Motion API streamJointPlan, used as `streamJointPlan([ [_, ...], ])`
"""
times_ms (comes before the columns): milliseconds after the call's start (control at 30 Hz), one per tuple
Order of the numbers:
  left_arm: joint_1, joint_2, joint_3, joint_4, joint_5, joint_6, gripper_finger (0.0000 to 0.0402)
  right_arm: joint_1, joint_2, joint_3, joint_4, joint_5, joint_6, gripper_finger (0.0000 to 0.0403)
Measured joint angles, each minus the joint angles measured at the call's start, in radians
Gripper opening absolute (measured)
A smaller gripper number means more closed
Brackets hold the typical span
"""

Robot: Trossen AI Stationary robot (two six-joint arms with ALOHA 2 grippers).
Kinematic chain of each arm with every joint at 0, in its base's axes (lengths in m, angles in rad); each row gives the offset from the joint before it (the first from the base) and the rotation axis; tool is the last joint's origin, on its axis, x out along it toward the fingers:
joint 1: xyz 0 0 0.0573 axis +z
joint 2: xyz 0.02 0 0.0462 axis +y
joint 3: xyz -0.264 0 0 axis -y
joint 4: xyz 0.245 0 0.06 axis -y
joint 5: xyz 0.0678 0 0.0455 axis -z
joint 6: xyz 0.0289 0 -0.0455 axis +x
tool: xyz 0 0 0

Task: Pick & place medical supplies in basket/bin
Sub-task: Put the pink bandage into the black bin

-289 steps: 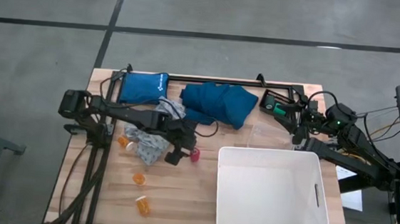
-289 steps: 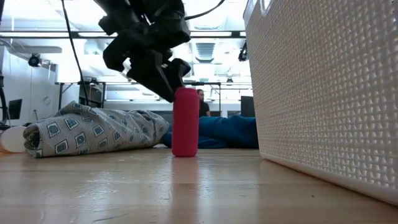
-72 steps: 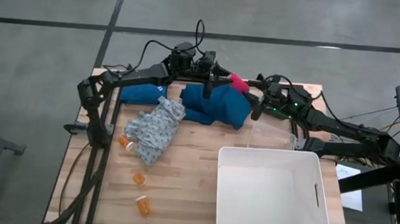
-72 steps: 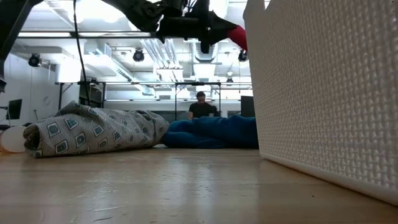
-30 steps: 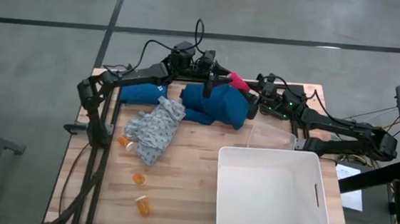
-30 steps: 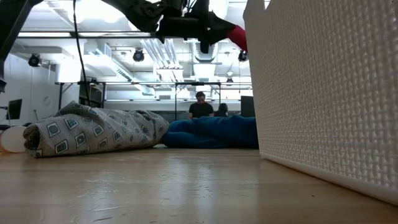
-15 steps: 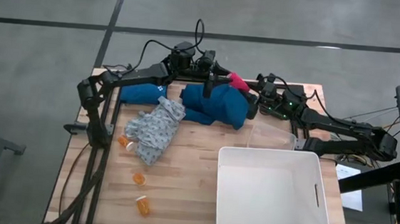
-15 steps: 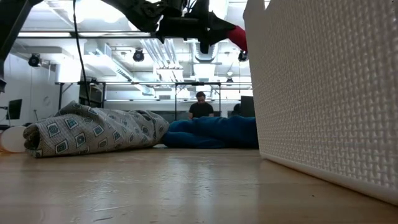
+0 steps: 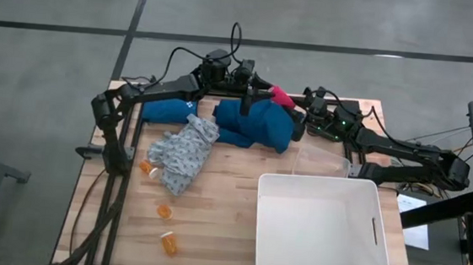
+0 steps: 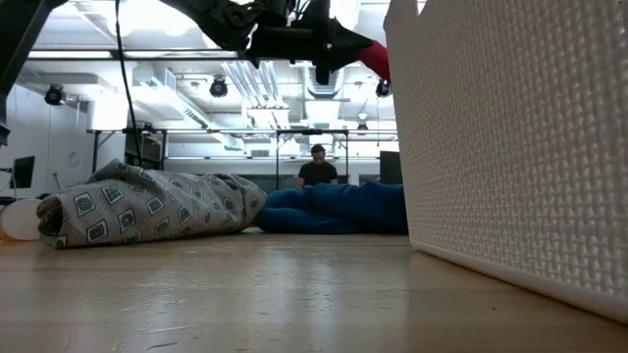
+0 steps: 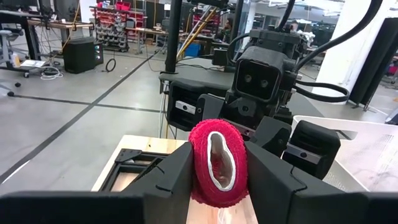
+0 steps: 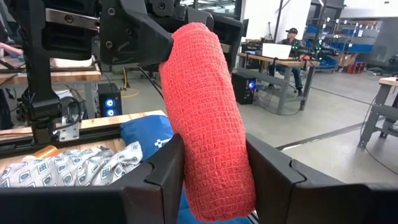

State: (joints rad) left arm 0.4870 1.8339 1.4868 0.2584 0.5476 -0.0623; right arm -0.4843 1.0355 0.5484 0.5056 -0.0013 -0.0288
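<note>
Pink roll (image 9: 281,96) is hanging in the air over the desk's (image 9: 213,215) far edge, above the teal cloth (image 9: 258,121), w/ both arms meeting on it. Left end effector (image 11: 217,171) is clamping one end of the roll; right end effector (image 12: 208,171) is clamping the other end, so it's sitting between both pairs of fingers at once, mid hand-over by the look of it.

Handling, judged from the wrist views: the roll looks like wrapped bandage w/ a woven, crinkly surface, so prob. light, soft and a bit squashy, not slippery, not fragile. It's bulging slightly where the fingers are pinching. Best hold is across the middle of its length, fingers square to the axis; an end grip like these could let it droop or swivel.

Tub (image 9: 322,231) is sitting at the desk's near right corner, well apart from the roll. Patterned cloth (image 9: 180,153) and orange bottles (image 9: 165,211) are lying on the desk's left half, not yet binned.
</note>
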Motion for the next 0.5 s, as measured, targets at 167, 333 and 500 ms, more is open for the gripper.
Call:
streamJointPlan([
  [167, 0.0, 0.0, 0.0, 0.0, 0.0, -0.021, 0.0134, 0.0, 0.0, 0.0, 0.001, 0.0, 0.002, 0.0143],
  [333, 0.0, 0.0, 0.0, 0.001, -0.002, -0.021, 0.0134, 0.0, 0.0, 0.0, 0.001, 0.0, 0.0, 0.0142],
  [500, 0.0, 0.0, 0.0, 0.004, -0.008, -0.017, 0.0134, 0.0, 0.0, 0.0, 0.002, 0.001, -0.001, 0.0144],
])
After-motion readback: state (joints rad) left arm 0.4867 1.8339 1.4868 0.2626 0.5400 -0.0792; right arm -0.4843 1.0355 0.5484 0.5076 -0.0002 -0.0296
